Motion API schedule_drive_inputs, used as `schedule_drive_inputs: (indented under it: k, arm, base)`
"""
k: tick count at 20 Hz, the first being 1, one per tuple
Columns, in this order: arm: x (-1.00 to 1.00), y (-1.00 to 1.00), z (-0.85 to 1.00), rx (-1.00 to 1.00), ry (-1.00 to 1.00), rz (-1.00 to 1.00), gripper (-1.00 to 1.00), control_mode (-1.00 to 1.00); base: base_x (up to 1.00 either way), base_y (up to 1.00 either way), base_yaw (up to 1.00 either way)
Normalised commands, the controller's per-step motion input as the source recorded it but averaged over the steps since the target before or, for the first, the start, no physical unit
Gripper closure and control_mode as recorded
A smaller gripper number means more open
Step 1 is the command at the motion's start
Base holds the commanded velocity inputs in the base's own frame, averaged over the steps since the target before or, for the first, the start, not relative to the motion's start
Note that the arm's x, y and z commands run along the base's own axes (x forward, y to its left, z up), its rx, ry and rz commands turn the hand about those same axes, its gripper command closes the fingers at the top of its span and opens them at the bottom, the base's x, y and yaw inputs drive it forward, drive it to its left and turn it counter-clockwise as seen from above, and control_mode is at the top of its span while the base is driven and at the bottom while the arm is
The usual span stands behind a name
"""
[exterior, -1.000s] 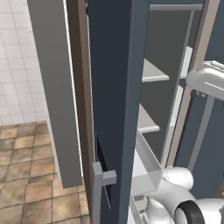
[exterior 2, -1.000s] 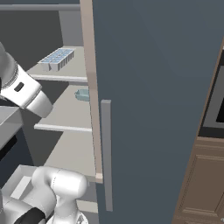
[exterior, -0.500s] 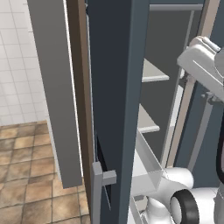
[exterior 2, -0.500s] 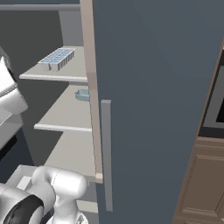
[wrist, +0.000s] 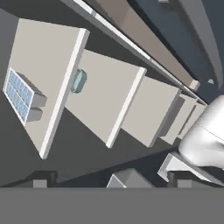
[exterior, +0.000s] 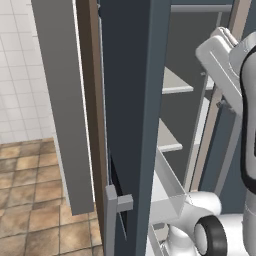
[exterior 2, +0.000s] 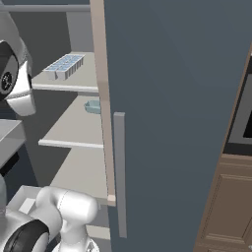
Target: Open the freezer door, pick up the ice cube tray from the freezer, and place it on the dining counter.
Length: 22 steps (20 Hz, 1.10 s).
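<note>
Here you saw the freezer (exterior 2: 64, 162) open, ice cube tray (exterior 2: 64, 66) at its upper shelf's front edge, small teal container (exterior 2: 92, 106) below, gripper (wrist: 109, 181) fingers apart.

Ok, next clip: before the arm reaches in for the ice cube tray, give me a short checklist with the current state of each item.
1. Freezer door swung open, shelves exposed: ok.
2. Ice cube tray located, sitting flat near the front edge of the upper shelf: ok.
3. Tray apart from the small teal container, which sits one shelf lower: ok.
4. Gripper with jaws open and nothing between them: ok.
5. Gripper lined up with the tray: not ok; in the hand view the tray lies far off to one side.
6. Space above the tray for a grasp from above: cannot tell.
</note>
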Motion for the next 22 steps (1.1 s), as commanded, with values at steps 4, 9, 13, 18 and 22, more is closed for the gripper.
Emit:
schedule_drive_inputs:
  k: [4,9,13,18,22]
  arm:
    - [0.74,0.02,0.0,0.1,0.0,0.0,-1.0,-1.0]
    - [0.55,0.3,-0.09,0.01,0.0,0.0,-1.0,-1.0]
    - [0.57,0.22,-0.16,0.03,0.0,-0.01,-1.0,-1.0]
    - [0.58,0.13,-0.21,0.04,0.0,0.0,-1.0,-1.0]
    - [0.66,0.13,-0.13,0.04,0.0,0.0,-1.0,-1.0]
  base:
    - [0.0,0.0,0.0]
    - [0.0,0.0,0.0]
    - [0.0,0.0,0.0]
    - [0.0,0.0,0.0]
    - [0.0,0.0,0.0]
